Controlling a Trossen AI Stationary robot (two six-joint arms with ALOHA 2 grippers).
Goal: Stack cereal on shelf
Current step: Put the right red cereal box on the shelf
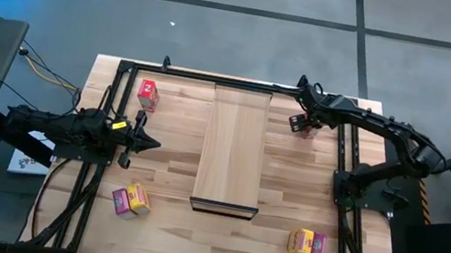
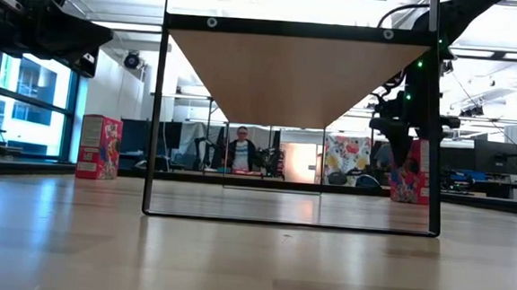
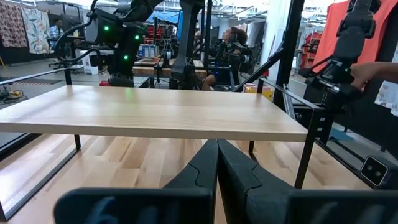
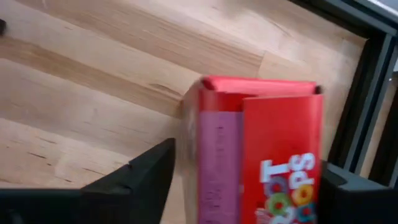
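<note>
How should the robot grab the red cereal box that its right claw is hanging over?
Best guess: from straight above, pinching the two broad sides near the top. The red cereal box stands upright on the tabletop, and the open right gripper already has a finger on either side of it.

The shelf [image 1: 234,146] stands mid-desk [image 1: 279,244] between my arms, my left pincer [image 1: 148,142] closed beside its left edge, my right pincer [image 1: 303,126] straddling a box [image 4: 261,155] at its far right corner.
</note>
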